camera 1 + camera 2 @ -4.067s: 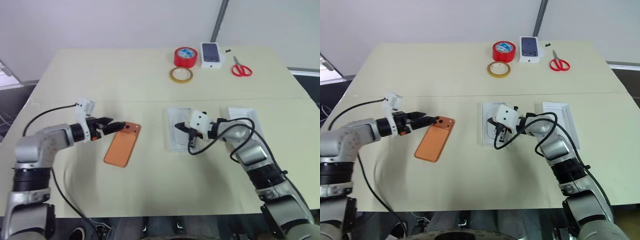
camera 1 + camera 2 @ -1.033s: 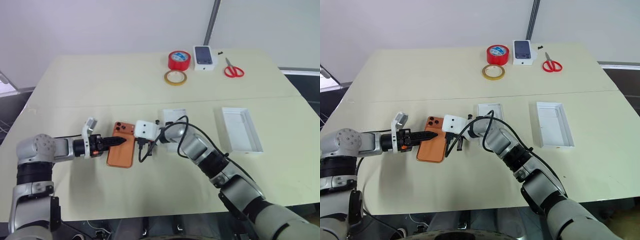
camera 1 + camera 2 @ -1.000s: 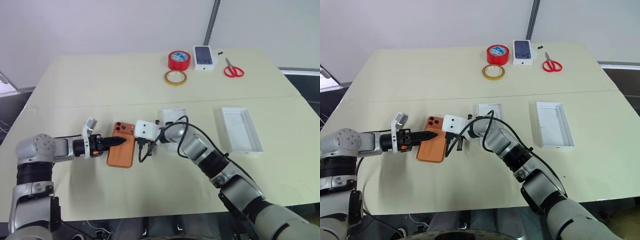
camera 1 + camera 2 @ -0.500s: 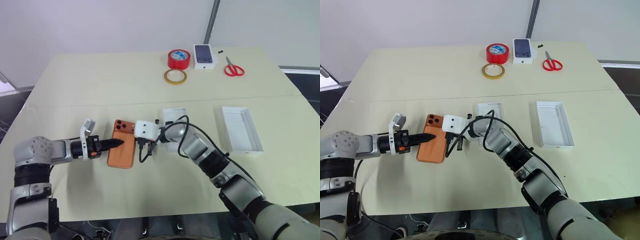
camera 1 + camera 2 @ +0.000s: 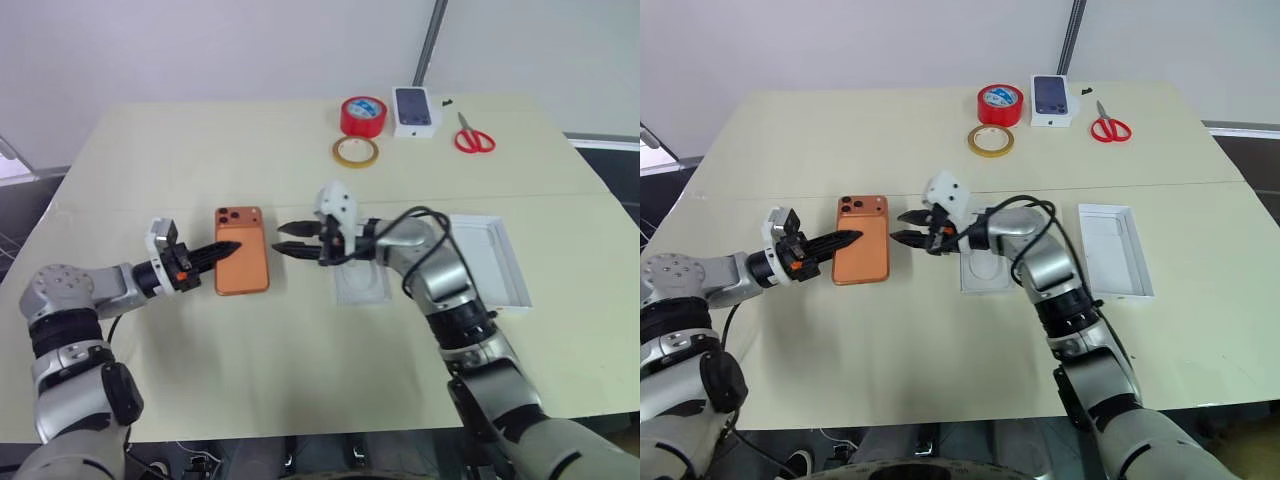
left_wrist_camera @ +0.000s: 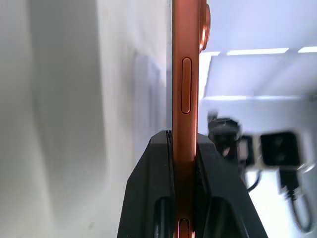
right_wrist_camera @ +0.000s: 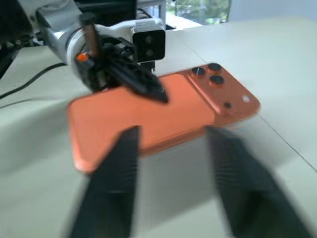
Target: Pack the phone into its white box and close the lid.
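A: State the work surface and surroundings.
B: A pale cream rectangular table (image 5: 200, 150) stands against a plain light wall (image 5: 200, 45).

A: Locate the flat orange smartphone (image 5: 241, 264).
B: It is lifted off the table's left half, clamped along one long edge by the left gripper (image 5: 222, 250).

A: And the right gripper (image 5: 287, 238)?
B: Its jaws stand apart, empty, just beside the smartphone, above a flat white insert (image 5: 361, 281). The shallow white cardboard tray (image 5: 498, 262) lies further right.

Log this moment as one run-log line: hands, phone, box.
left hand: shut on phone edge | right hand: open, apart from phone | white box: empty | lid: not on
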Tool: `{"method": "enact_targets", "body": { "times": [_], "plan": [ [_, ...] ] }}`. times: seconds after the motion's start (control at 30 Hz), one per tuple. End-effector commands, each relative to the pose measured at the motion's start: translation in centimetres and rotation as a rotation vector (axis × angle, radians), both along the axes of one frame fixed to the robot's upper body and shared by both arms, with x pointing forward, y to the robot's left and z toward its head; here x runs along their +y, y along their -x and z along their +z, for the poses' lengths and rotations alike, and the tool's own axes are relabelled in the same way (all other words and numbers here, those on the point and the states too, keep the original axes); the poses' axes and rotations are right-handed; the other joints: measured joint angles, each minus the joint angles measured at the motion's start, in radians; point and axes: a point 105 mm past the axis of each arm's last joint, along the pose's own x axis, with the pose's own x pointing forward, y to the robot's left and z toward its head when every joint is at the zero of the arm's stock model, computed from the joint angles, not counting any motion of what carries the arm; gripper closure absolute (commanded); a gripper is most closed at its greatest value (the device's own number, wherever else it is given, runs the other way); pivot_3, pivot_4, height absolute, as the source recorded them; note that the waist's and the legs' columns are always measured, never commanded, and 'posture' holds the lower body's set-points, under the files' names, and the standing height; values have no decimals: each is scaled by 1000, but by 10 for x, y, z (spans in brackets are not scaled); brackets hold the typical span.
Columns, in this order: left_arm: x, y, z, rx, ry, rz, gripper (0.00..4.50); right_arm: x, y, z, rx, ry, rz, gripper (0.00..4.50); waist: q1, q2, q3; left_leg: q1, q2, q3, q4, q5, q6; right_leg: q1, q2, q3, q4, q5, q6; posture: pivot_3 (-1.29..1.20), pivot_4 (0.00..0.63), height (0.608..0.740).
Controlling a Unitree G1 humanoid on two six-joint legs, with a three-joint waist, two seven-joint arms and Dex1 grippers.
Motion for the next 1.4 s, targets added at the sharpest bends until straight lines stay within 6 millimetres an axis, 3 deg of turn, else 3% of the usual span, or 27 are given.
{"method": "enact_targets", "body": {
  "times": [0.03, 0.07, 0.27, 0.53, 0.63, 0.7, 0.93, 1.0, 1.13, 1.17, 1.4],
  "plan": [
    [-11, -7, 24, -102, 21, -1, 4500, -19, 14, 3, -72, 47, 40, 519, 4, 0, 0, 0, 0, 0, 0, 0, 0, 0, 0, 0, 0, 0, 0, 0, 150, 740],
    [-19, -6, 26, -124, 6, -24, 4500, -26, 20, -1, -105, 96, 55, 100, 9, 0, 0, 0, 0, 0, 0, 0, 0, 0, 0, 0, 0, 0, 0, 0, 150, 740],
    [-44, -5, 30, -172, -21, -60, 4500, -55, 49, -22, -126, 251, 93, 100, 20, -2, 3, -2, 0, 0, 0, 1, -2, -2, 0, 0, 0, 0, 0, 0, 150, 740],
    [-61, -6, 29, -168, -21, -86, 4500, -91, 48, -47, -137, 390, 14, 100, 24, -5, 4, -1, 0, 0, 1, 4, -7, -1, 0, 0, 0, 0, 0, 0, 150, 740],
    [-65, -7, 27, -163, -20, -91, 4500, -98, 41, -52, -153, 422, -27, 958, 25, -5, 5, -1, 0, 0, 1, 4, -8, -1, 0, 0, 0, 0, 0, 0, 150, 740],
    [-66, -6, 27, -164, -22, -93, 4500, -101, 41, -53, -153, 426, -31, 1872, 26, -6, 5, -1, 0, 0, 1, 5, -8, -1, 0, 0, 0, 0, 0, 0, 150, 740],
    [-69, -4, 27, -171, -34, -96, 4500, -108, 40, -52, -146, 412, -45, 1872, 26, -7, 6, -1, 0, 0, 1, 5, -8, 0, 0, 0, 0, 0, 0, 0, 150, 740],
    [-71, -3, 25, -171, -35, -97, 4500, -107, 40, -57, -130, 419, -45, 2419, 26, -7, 6, -1, 0, 0, 2, 5, -8, 0, 1, 0, 0, 0, 0, 0, 150, 740],
    [-73, -2, 27, -181, -32, -101, 4500, -111, 38, -70, -115, 466, -56, 4265, 26, -7, 6, -1, 0, 0, 2, 5, -8, 0, 1, 0, 0, 0, 0, 0, 150, 740],
    [-73, -2, 28, -182, -30, -101, 4500, -111, 38, -71, -116, 470, -56, 4454, 26, -7, 6, -1, 0, 0, 2, 5, -8, 0, 1, 0, 0, 0, 0, 0, 150, 740],
    [-72, -5, 34, -186, -21, -85, 4500, -93, 48, -57, -81, 383, 2, 4454, 26, -7, 6, -1, 0, 0, 3, 5, -8, 0, 1, 0, 0, 0, 0, 0, 150, 740]
  ]
}}
